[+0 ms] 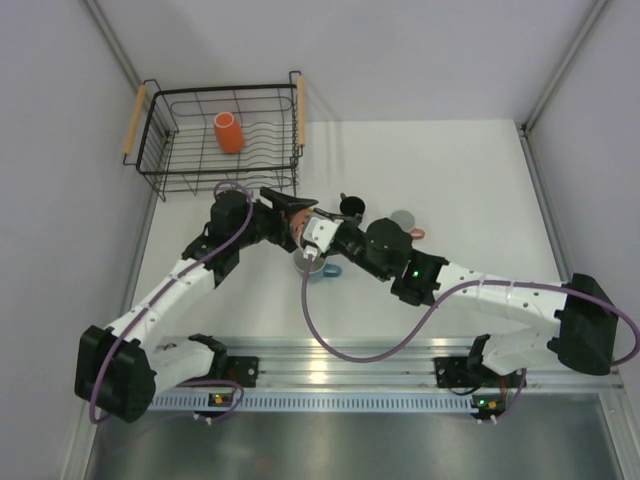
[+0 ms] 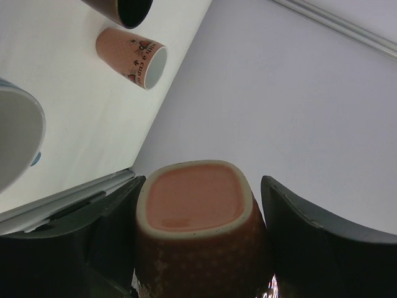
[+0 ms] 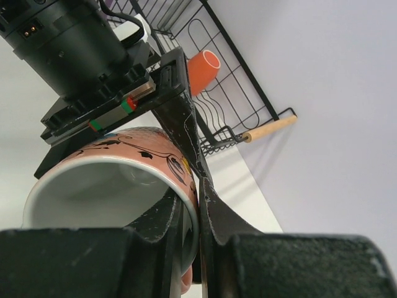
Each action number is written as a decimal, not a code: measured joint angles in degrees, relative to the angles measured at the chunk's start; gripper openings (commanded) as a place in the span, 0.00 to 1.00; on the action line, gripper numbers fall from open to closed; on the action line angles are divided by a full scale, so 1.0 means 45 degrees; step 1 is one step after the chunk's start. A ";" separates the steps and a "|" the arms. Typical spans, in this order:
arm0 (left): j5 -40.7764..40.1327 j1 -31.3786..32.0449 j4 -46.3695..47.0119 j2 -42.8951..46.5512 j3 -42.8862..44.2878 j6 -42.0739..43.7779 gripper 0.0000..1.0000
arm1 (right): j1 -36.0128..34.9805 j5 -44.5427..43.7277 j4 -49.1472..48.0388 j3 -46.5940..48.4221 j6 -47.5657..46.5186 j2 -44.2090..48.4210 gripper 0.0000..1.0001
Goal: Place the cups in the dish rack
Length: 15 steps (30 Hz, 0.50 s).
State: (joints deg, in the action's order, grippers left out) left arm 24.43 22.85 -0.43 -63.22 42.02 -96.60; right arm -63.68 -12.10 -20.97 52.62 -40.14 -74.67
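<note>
While both sets of fingers were on one mug, this read as a mid-air handover. Right fingers (image 3: 220, 217) were clenched on the rim of the salmon-pink mug (image 3: 124, 146), one inside the wall and one outside. Left fingers (image 2: 118, 217) flanked that mug's body, with its base facing the left wrist camera. Both looked pressed against its sides, so I counted that as a grasp too, though contact on one side was tight to call.

From the top view the shared mug sat about mid-counter, just near of the dish rack's (image 1: 200, 183) near right corner, apparently clear of the counter (image 1: 450, 180).

Progress:
- Done: orange mug (image 1: 229, 131) was inside the rack at far left, lying on its side across the wavy wires.
- In hand: the salmon-pink mug, not yet over the rack.
- Left on the counter:
  - light blue mug (image 1: 320, 268), just near of the joined fingers
  - dark mug (image 1: 351, 206), just right of them
  - second pink mug (image 1: 405, 222), further right

So one of five was loaded, one was in transit and three were untouched.

My read on the next move: right fingers needed to release before the left arm carried the mug far-left into the rack. The risk was a tug if both held on. The rim pinch also looked like the weaker grip of the two.
</note>
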 measured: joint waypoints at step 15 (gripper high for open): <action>-0.0325 0.0117 0.1831 -0.0005 -0.0913 -0.0491 0.00 | -0.0015 -0.0219 -0.0495 -0.0350 0.0121 -0.0005 0.16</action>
State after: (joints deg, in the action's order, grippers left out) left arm 22.96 23.38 7.81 -63.24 37.91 -98.80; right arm -63.75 -13.08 -23.20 51.05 -39.59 -74.70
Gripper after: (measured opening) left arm 0.754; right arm 0.118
